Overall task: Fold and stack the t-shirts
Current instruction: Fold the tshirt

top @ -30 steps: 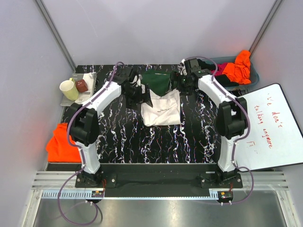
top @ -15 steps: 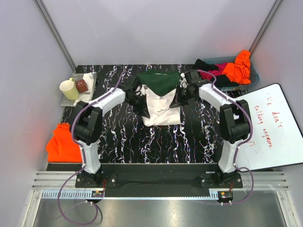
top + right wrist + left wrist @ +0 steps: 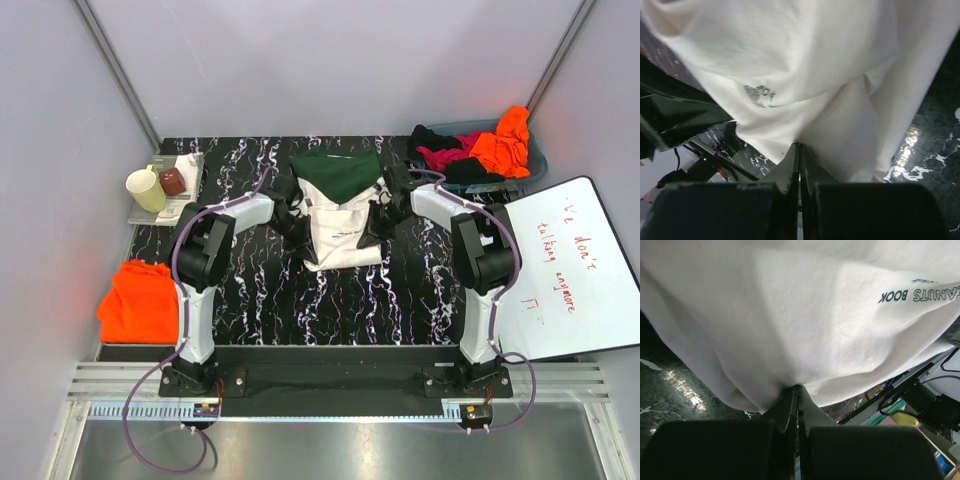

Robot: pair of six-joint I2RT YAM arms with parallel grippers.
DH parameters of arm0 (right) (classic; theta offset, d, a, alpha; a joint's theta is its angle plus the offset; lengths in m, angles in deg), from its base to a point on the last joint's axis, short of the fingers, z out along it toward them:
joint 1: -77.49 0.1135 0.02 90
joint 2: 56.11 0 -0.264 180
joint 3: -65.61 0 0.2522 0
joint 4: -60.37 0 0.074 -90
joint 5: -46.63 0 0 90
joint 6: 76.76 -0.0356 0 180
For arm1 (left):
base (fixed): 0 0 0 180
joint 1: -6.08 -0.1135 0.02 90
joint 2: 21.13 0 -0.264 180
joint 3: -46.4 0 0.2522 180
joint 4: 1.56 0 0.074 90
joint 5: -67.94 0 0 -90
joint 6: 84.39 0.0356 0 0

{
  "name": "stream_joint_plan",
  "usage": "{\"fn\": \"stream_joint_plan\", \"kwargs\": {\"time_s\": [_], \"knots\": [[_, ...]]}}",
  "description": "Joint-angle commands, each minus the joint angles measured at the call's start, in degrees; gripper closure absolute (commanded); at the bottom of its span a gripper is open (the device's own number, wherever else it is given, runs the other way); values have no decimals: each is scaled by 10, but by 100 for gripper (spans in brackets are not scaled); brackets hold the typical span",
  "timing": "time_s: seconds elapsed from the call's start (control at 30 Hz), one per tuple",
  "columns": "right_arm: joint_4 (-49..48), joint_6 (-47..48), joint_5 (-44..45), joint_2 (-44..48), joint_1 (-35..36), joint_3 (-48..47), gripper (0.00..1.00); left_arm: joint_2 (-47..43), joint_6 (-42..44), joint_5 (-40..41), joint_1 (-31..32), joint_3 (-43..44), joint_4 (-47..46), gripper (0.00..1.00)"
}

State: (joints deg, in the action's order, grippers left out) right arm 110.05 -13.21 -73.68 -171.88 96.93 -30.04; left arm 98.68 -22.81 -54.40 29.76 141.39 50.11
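The left claw (image 3: 796, 388) and right claw (image 3: 799, 145) have carried pinched edges of the cream t-shirt (image 3: 340, 226) toward the near side.

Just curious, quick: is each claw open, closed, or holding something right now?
Left gripper: shut on the cream t-shirt.
Right gripper: shut on the same cream t-shirt.

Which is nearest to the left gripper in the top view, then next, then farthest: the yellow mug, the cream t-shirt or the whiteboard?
1. cream t-shirt: mid-table, pinched in the left gripper itself.
2. yellow mug: out at the table's back left corner.
3. whiteboard: across the table, past its right edge.
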Motion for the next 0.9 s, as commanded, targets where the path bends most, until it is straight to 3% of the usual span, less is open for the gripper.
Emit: {"fn": "stream_joint_plan", "kwargs": {"time_s": [0.0, 0.2, 0.4, 0.7, 0.87], "knots": [[48, -4, 45, -8, 4, 3, 100, -5, 21, 75, -20, -23, 30, 100], [96, -11, 124, -22, 4, 7, 100, -27, 32, 113, -46, -58, 43, 100], [107, -3, 115, -33, 4, 0, 100, -28, 38, 102, -53, -72, 45, 100], [71, 17, 88, 103, 19, -6, 100, -146, 67, 61, -53, -48, 42, 100], [72, 33, 86, 102, 71, 1, 100, -167, 76, 70, -53, -23, 66, 100]]}}
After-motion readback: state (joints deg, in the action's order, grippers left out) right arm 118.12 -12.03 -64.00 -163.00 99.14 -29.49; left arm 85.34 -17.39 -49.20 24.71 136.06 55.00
